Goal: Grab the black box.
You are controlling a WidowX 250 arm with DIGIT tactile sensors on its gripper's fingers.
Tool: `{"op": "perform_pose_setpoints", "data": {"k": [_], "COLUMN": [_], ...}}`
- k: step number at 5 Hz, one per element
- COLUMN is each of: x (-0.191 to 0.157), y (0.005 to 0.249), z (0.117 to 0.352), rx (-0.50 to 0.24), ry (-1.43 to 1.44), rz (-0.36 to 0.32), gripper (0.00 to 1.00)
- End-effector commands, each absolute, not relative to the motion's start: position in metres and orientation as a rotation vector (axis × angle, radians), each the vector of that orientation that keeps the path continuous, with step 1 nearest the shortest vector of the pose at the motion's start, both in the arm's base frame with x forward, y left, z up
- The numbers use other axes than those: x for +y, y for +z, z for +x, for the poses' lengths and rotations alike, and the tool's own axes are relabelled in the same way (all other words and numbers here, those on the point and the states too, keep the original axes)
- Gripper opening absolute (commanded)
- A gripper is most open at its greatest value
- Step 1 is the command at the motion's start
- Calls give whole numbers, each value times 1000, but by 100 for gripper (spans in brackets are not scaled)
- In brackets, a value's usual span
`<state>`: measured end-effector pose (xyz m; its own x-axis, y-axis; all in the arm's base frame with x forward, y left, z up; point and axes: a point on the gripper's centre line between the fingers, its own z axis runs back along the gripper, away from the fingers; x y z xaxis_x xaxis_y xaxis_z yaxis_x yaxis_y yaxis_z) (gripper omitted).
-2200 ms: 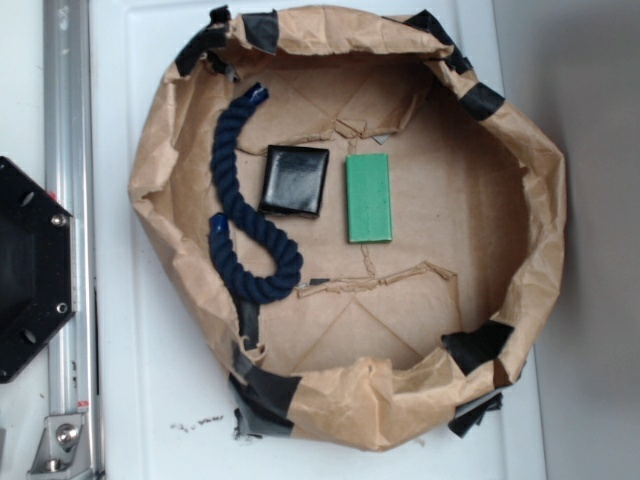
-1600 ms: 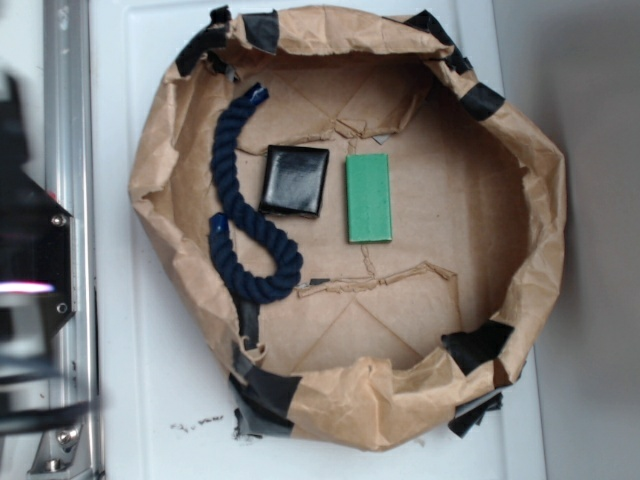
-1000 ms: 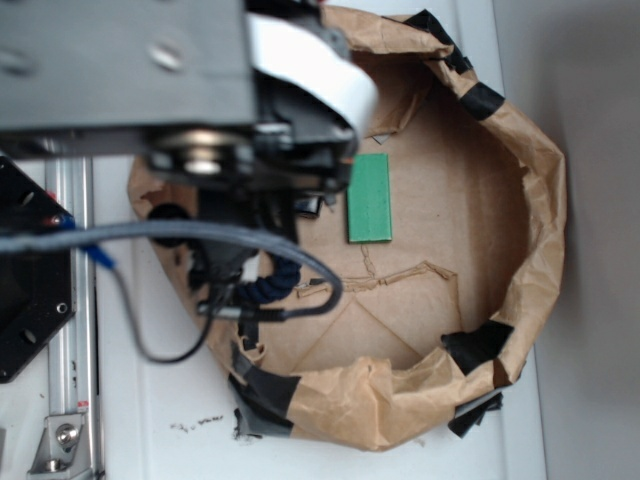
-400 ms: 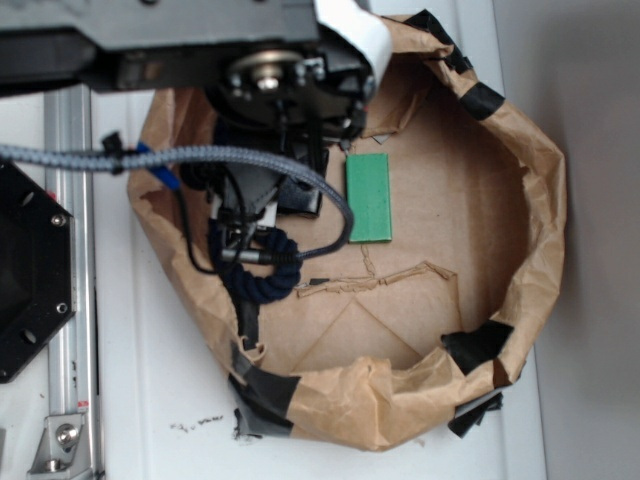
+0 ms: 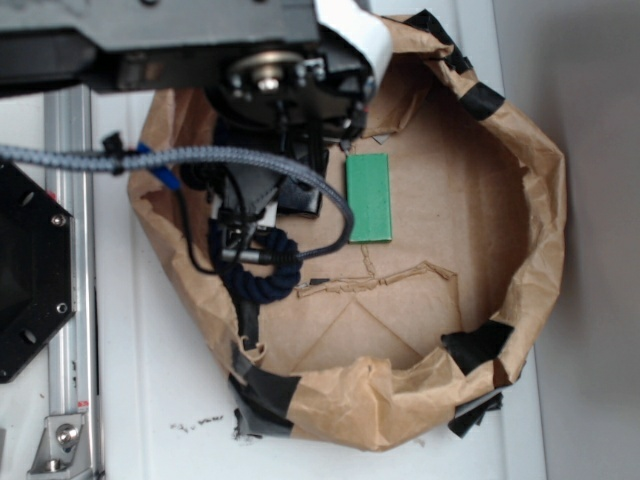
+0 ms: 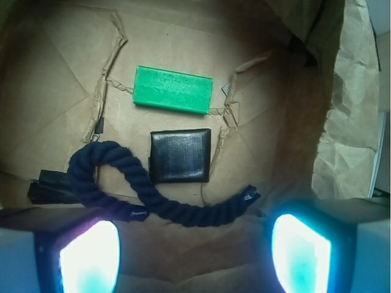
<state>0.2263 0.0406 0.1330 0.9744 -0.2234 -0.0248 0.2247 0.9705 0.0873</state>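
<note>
The gripper (image 6: 194, 256) hovers open and empty above the black box (image 6: 180, 155), so descent and the grasp itself are both left.

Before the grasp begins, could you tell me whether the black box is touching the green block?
Apart. The wrist view shows a strip of bare brown paper between the black box and the green block.

Count inside paper-lined bin (image 6: 348, 91) — one black box (image 6: 180, 155), one green block (image 6: 173, 90), one navy rope (image 6: 140, 195); each seen singly in wrist view — no duplicates of any kind were noted
</note>
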Motion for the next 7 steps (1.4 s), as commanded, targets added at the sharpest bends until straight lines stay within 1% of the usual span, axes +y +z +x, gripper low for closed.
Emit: {"op": "perform_pose_setpoints", "data": {"k": [1, 2, 3, 4, 7], "x": [32, 33, 48, 51, 53], "y": [93, 78, 69, 70, 68], "z": [246, 247, 244, 242, 241], "rx": [-19, -18, -9, -21, -15], "ry": [-164, -168, -173, -189, -194], "rz": [74, 83, 78, 84, 68], "gripper": [100, 100, 100, 100, 100]}}
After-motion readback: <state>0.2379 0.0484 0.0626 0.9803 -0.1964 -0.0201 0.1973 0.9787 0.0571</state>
